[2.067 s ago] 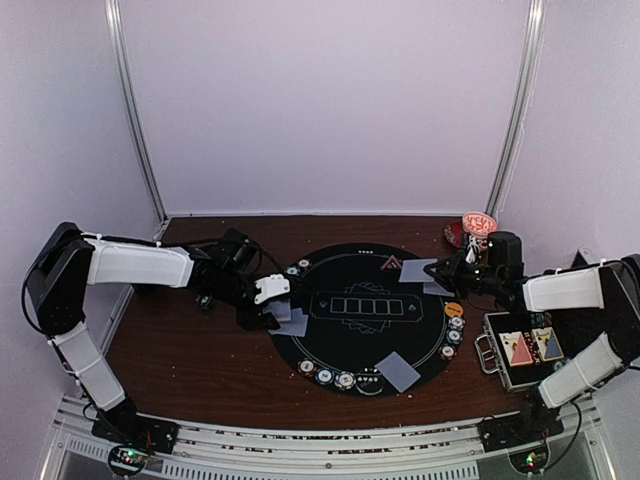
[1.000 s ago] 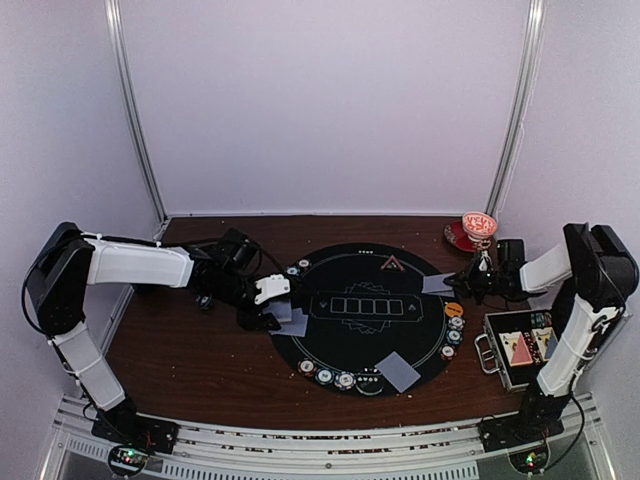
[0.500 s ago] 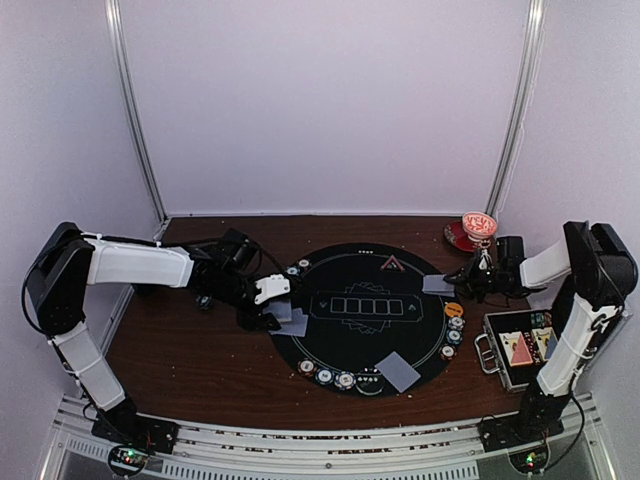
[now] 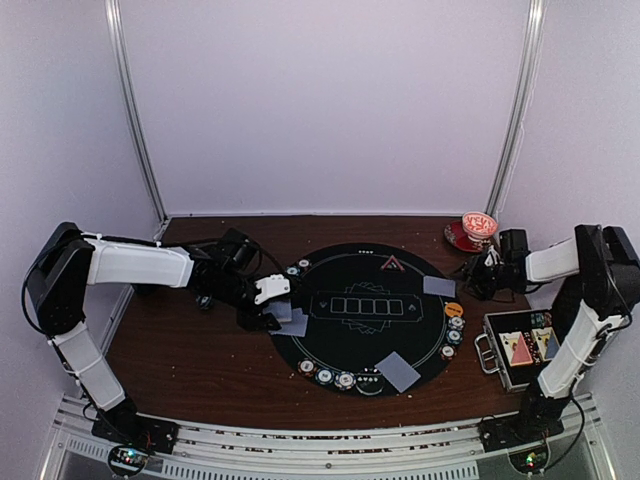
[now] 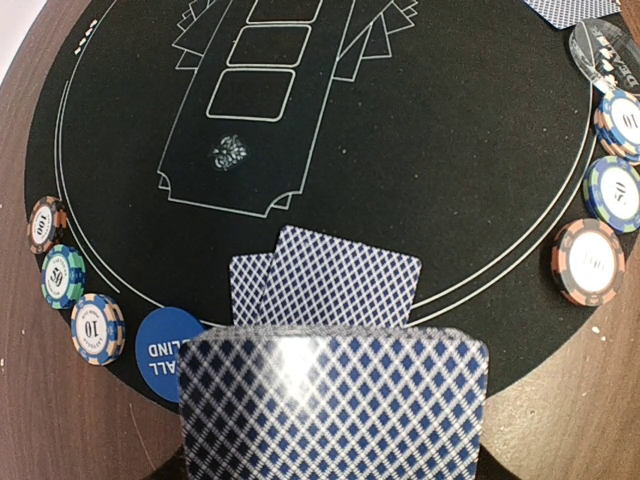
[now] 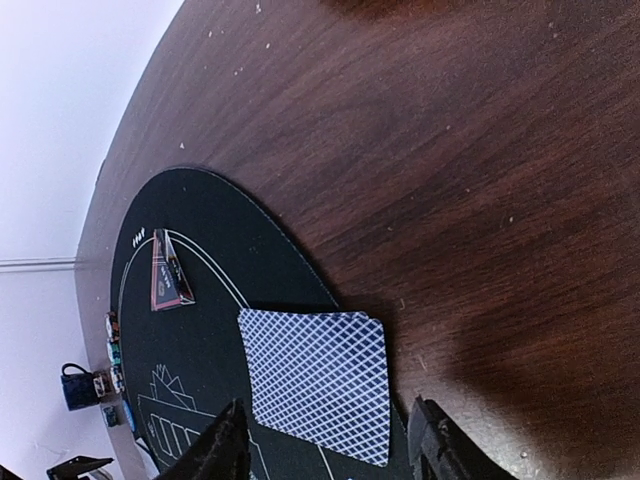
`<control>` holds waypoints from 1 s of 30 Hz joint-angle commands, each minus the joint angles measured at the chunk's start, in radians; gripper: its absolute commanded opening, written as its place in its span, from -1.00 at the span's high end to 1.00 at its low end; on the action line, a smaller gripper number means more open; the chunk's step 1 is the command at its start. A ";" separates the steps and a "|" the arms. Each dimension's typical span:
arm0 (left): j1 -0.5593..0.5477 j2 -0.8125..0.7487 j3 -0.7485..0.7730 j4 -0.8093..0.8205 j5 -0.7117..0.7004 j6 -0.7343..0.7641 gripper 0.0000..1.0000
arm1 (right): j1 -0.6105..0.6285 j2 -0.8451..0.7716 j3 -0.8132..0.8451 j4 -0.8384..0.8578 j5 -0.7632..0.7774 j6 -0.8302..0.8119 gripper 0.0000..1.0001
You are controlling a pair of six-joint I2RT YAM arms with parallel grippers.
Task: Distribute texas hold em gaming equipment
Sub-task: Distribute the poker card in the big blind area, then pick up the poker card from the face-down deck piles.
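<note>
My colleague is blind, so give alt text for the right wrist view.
A grey-blue-backed playing card lies on a black mat, at its edge, on a brown table; the right gripper has its jaws open. A red triangle marker sits farther back.

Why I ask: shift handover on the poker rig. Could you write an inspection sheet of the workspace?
Surface: brown table with specks, round black mat on it.
Job's things: deck in left gripper; left cards, near card, right card at mat's edge; chips along rim; red triangle marker; blue disc; orange disc.
Clutter: cup and saucer, open metal case at right.
Grippers: left gripper shut on deck; right gripper open at right card.
Cables: black cable by left arm.
Surroundings: white walls, metal poles.
</note>
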 commanded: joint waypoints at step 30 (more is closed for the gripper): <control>0.003 -0.068 -0.009 -0.001 0.042 0.011 -0.21 | 0.866 0.242 0.221 0.646 0.073 0.352 -0.38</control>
